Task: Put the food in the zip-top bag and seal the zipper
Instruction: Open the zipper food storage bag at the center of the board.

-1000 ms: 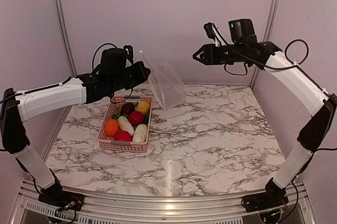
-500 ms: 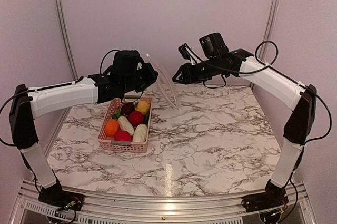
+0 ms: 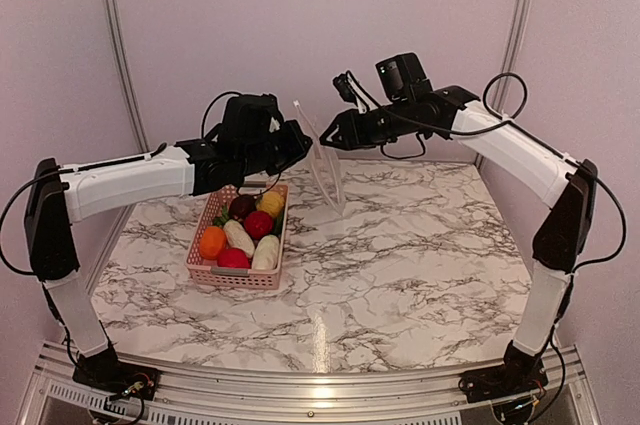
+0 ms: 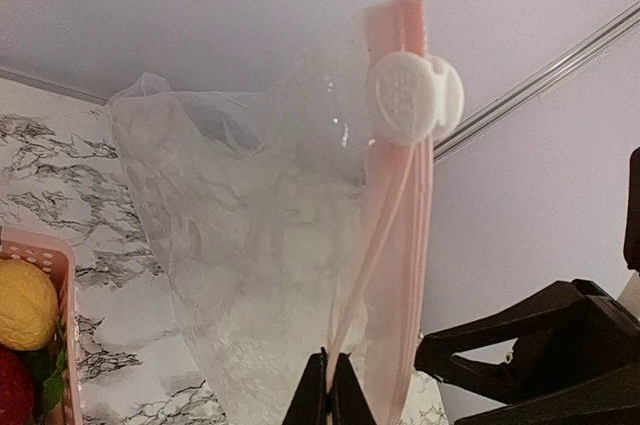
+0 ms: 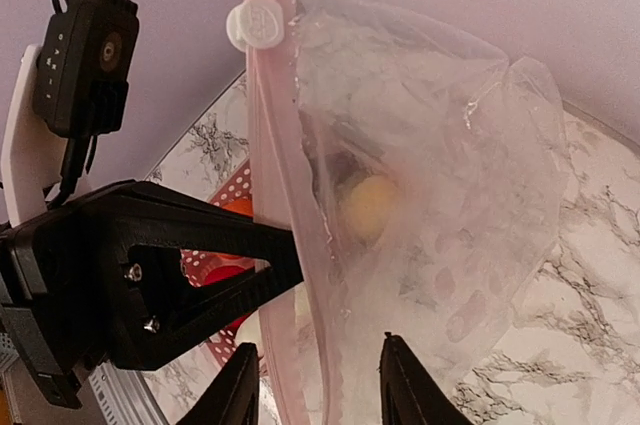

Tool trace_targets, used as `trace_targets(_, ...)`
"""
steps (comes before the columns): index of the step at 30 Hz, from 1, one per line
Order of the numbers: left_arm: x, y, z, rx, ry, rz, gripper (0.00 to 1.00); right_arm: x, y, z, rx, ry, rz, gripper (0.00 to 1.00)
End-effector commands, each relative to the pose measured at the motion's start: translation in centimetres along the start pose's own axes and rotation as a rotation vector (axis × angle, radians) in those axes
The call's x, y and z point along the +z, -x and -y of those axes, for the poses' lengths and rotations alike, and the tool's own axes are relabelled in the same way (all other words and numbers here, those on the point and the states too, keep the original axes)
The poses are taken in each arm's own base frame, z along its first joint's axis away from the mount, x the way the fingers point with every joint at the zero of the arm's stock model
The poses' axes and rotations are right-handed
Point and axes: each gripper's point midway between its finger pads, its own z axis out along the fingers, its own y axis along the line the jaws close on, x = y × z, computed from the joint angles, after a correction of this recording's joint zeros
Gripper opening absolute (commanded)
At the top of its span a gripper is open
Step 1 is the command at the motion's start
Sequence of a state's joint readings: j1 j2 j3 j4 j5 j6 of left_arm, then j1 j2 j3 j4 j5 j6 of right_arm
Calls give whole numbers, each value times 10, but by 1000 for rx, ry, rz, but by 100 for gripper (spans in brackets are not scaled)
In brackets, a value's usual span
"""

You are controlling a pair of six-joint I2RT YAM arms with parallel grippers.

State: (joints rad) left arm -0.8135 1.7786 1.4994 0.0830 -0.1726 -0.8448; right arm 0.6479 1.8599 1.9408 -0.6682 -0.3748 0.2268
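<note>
The clear zip-top bag (image 3: 328, 167) hangs edge-on above the table's far middle. My left gripper (image 3: 304, 143) is shut on the bag's pink zipper (image 4: 395, 245) strip, fingertips pinched together (image 4: 335, 390). A white slider (image 4: 412, 97) sits at the strip's far end. My right gripper (image 3: 326, 139) faces the left one, open, and its two fingers straddle the bag's zipper edge (image 5: 290, 275) without closing on it. The food (image 3: 245, 230) lies in the pink basket: orange, red, yellow, dark purple and white pieces. A yellow piece (image 5: 370, 207) shows through the plastic.
The pink lattice basket (image 3: 205, 270) stands left of centre on the marble table, just below my left arm. Aluminium posts (image 3: 518, 25) and pale walls close in the back. The left gripper's black body (image 5: 150, 275) sits close beside my right fingers.
My right arm has swung left and down to the bag, its fingers now around the zipper edge. The left gripper has shifted right, and the bag has turned edge-on.
</note>
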Motion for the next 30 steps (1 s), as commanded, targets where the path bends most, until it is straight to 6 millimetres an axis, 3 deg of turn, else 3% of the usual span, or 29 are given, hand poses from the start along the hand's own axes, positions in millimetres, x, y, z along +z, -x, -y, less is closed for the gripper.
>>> trace_targets(1, 5, 1, 14, 40, -24, -6, 0, 14, -9, 3, -17, -19, -40, 39)
trace_targets(3, 4, 1, 16, 46, -28, -4, 0, 19, -13, 7, -12, -28, -58, 37)
trace_targets(6, 4, 0, 14, 52, -23, -7, 0, 23, -16, 15, -6, -67, -76, 26)
trace_targets(10, 2, -2, 9, 65, -5, -14, 0, 11, -5, 39, 2, -226, -42, 0)
trace_targets(15, -1, -11, -20, 61, 133, -44, 0, -35, 22, 72, 38, -420, 87, 0)
trace_targets(17, -2, -12, -25, 67, 156, -50, 0, -45, 27, 77, 34, -457, 112, 0)
trace_targets(24, -1, -10, -35, 92, 234, -53, 0, -48, 22, 83, 50, -491, 106, 0)
trace_targets(29, -2, -4, -27, 103, 208, -35, 0, -46, 21, 81, 39, -479, 91, 0)
trace_targets(30, -1, -4, -22, 108, 182, -40, 4, -44, 20, 80, 36, -465, 86, 0)
